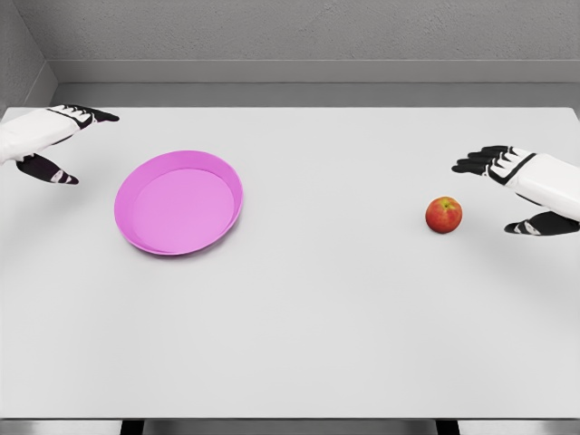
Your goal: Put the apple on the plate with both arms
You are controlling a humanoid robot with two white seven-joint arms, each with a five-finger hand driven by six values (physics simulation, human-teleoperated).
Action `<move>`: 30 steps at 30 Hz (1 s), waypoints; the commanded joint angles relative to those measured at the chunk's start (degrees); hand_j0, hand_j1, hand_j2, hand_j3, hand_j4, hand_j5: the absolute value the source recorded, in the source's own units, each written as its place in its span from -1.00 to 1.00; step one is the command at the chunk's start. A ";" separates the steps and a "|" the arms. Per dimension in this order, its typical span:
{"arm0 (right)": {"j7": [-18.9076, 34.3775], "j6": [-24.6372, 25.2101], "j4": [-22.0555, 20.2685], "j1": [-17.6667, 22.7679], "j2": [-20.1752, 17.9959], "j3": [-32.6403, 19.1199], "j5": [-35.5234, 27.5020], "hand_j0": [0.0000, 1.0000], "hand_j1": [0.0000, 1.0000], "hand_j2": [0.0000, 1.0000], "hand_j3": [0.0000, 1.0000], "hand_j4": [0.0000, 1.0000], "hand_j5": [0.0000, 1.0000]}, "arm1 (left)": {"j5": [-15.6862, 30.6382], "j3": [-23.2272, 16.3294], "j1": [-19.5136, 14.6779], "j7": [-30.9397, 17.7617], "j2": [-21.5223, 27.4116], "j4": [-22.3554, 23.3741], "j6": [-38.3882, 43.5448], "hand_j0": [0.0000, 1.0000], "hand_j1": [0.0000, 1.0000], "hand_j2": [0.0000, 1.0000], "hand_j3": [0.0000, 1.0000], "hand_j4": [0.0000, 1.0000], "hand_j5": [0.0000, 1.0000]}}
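You see only the hands and wrists of both arms: the left arm (pixel 23 136) is cut off by the picture's left edge, and the right arm (pixel 555 181) by its right edge. The table's (pixel 317 317) near corners run out of the picture at lower left and lower right, and below its near edge only short dark stubs of its supports show. On the right hand (pixel 517 192), you can separate the dark fingers (pixel 480 161) one from another.
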 commanded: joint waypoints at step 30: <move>18.78 32.53 2.36 -21.53 7.98 23.37 -0.66 1.00 1.00 1.00 1.00 1.00 1.00 | -0.65 0.05 -0.35 0.03 0.09 0.22 0.09 1.00 1.00 1.00 1.00 1.00 1.00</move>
